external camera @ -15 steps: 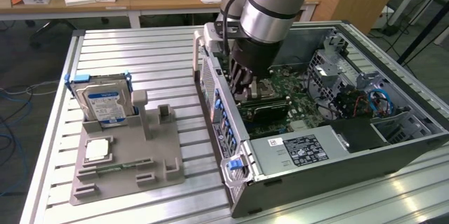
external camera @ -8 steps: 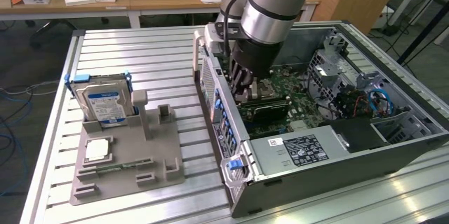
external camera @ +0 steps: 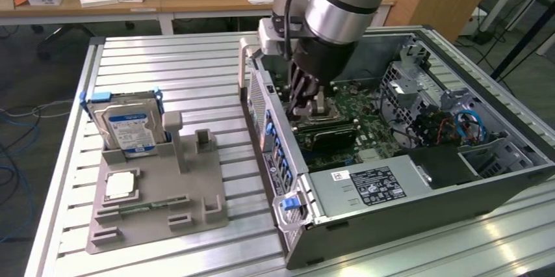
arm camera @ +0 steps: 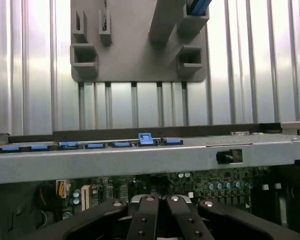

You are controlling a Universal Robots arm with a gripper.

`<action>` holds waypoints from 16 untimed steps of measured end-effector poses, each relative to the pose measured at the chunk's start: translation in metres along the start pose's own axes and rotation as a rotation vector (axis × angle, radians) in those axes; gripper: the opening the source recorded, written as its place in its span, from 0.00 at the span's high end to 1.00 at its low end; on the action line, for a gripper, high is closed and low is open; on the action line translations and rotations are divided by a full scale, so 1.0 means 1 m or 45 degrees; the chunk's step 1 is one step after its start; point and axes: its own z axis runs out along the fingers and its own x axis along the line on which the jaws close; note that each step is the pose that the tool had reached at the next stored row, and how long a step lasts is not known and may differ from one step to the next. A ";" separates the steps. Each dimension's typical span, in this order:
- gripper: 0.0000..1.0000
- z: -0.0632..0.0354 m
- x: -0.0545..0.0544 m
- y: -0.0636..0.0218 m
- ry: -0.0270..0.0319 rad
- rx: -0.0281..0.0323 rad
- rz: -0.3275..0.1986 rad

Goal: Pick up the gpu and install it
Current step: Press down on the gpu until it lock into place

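While the ribbed aluminium table (external camera: 156, 62) carried the open grey steel computer case (external camera: 407, 179), the black gripper (external camera: 305, 98) reached inside over the green motherboard (external camera: 351, 105), fingers drawn together. The flat black gpu (external camera: 334, 140) lay seated across the board beneath it

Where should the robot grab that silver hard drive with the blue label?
Probably by its upper part, coming straight down from above. The hard drive stands upright on its edge in the grey holder, so its lower end is tucked away and its top is free. A blue frame runs along its narrow edges, so pinching the two wide flat faces looks safest.
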 end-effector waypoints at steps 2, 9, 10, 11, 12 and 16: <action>0.89 -0.0028 -0.001 -0.0043 -0.0207 0.0000 -0.003; 0.89 -0.0133 -0.003 -0.0183 -0.0897 -0.0005 -0.015; 0.89 -0.0162 -0.003 -0.0198 -0.0959 -0.0010 -0.016; 0.89 -0.0194 -0.003 -0.0211 -0.1007 -0.0014 -0.017; 0.89 -0.0226 -0.004 -0.0224 -0.1060 -0.0018 -0.019; 0.89 -0.0365 -0.006 -0.0266 -0.1262 -0.0037 -0.024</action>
